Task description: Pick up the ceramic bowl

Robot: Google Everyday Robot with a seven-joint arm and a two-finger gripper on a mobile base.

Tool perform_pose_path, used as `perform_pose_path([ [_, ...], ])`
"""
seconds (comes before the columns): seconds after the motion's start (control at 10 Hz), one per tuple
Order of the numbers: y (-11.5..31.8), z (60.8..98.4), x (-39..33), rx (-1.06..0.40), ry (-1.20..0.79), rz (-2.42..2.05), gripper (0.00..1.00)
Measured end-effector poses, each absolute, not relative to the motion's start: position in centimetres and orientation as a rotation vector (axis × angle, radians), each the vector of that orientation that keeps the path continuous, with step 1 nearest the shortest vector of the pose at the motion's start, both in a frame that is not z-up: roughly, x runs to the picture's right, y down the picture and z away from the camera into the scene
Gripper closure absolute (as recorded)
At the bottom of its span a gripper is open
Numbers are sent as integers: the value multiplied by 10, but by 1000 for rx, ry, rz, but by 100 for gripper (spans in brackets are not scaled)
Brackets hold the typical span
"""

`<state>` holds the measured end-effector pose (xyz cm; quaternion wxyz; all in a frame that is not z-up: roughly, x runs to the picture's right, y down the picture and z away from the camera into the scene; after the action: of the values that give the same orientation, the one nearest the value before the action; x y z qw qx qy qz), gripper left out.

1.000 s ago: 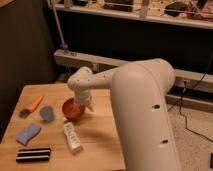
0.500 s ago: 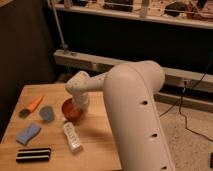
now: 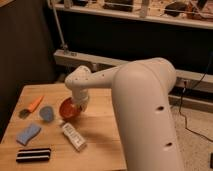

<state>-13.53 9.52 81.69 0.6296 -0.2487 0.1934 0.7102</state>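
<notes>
Left of centre, table: a wooden table (image 3: 100,107) fills the lower left of the frame, with a dark wall behind it and metal shelving across the top.
Arm: a thick white arm (image 3: 145,100) enters from the lower right, bends at the upper right and reaches leftward over the table.
Gripper: the gripper (image 3: 79,104) sits at the arm's left end, just left of centre, pointing down at the bowl; its tips are hidden behind the white wrist, so whether they are spread or pressed together cannot be told.
Ceramic bowl: the orange-red ceramic bowl (image 3: 69,109) is directly under the wrist, partly covered by it, and appears tilted with its opening turned toward the left; whether it rests on the wood or is lifted off it cannot be told.
Blue-grey disc: a small round disc (image 3: 47,113) lies just left of the bowl.
Orange piece: a carrot-like object (image 3: 35,103) lies near the table's left edge, above the disc.
Blue sponge: a sponge (image 3: 27,133) lies lower left, below the disc.
White packet: a packet (image 3: 73,136) lies below the bowl, angled toward the lower right.
Dark bar: a black striped bar (image 3: 33,155) lies at the bottom left corner.
</notes>
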Motion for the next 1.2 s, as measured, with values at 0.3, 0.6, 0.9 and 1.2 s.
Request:
perform_pose_path([
  [0.3, 72, 781, -117, -566, 325, 1631, 100],
  [0.6, 57, 752, -101, -564, 200, 1636, 100],
  [0.9, 54, 741, -81, -555, 157, 1663, 100],
  [1.2, 54, 741, -83, -557, 155, 1660, 100],
])
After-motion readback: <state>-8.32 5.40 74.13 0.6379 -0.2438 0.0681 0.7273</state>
